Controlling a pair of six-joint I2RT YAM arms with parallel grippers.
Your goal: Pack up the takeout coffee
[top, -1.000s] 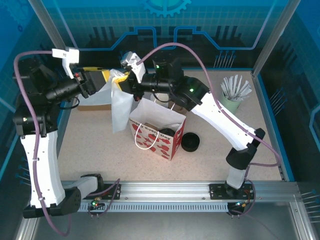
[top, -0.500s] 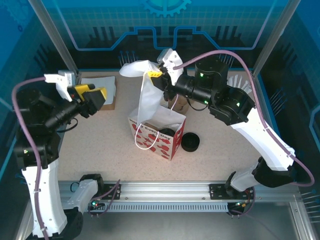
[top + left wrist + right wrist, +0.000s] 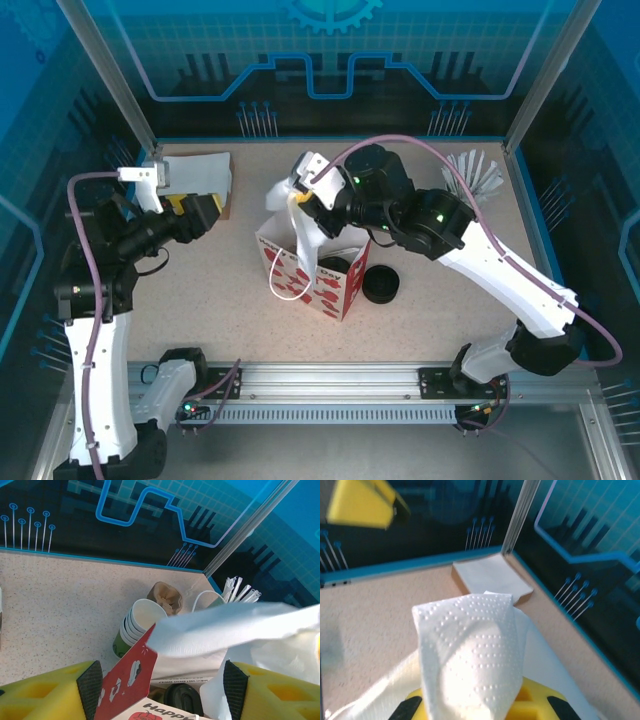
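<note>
left gripper (image 3: 200, 213) has jaws wide with nothing in them, over the table left of the heart-print gift bag (image 3: 318, 272). right gripper (image 3: 298, 200) is pinched on a white paper napkin (image 3: 305, 240) that hangs down over the bag's open top. stack of empty paper cups stands on the table just behind the bag, beside the brown pulp carrier (image 3: 167, 597). black lid (image 3: 380, 285) lies just right of the bag.
</note>
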